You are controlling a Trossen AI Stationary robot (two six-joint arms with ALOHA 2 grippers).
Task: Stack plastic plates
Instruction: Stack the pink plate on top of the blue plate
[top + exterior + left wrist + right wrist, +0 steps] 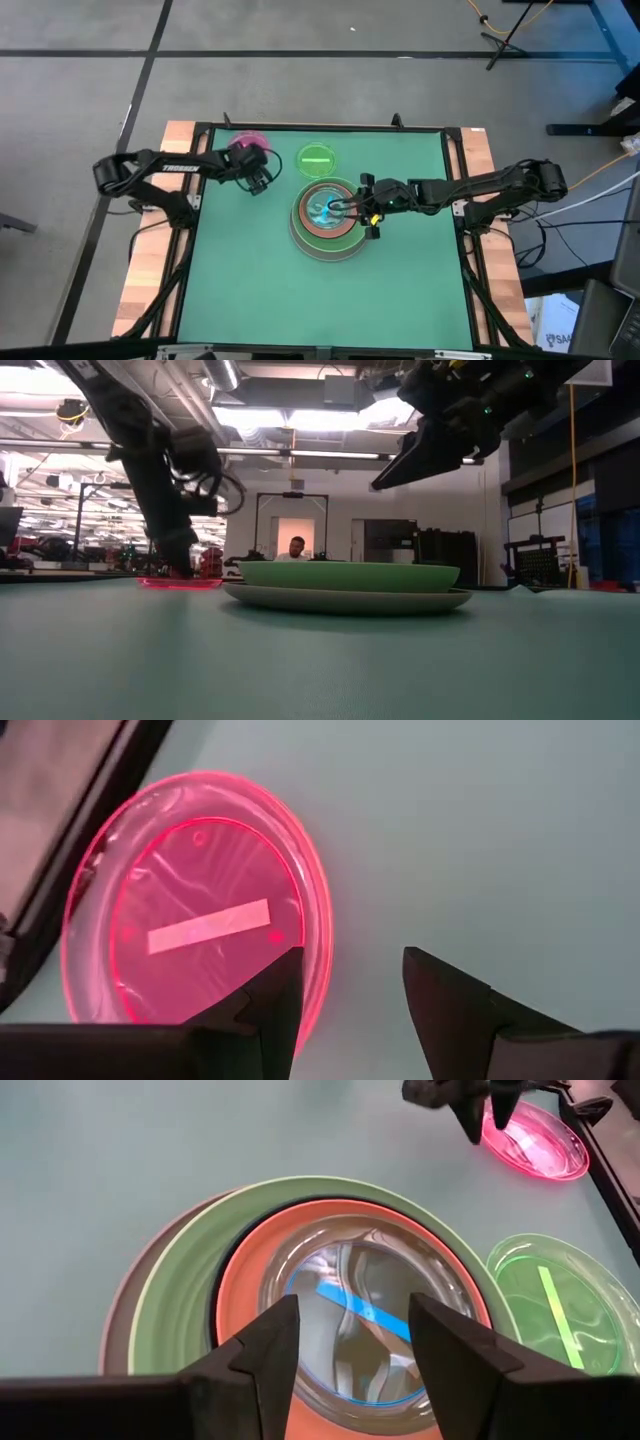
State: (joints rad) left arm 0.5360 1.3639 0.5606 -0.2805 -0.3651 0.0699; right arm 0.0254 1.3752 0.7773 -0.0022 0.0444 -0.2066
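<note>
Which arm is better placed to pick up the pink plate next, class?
The left. Its open claw sits at the pink plate, one finger over its rim. The right claw hovers open above the stack, farther away.

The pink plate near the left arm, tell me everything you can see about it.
The pink plate is small, round, shallow, translucent glossy plastic with a pale strip across its flat centre. It lies flat, right side up, on the green table near the far left corner, apart from the stack. The left gripper is open at its rim.
</note>
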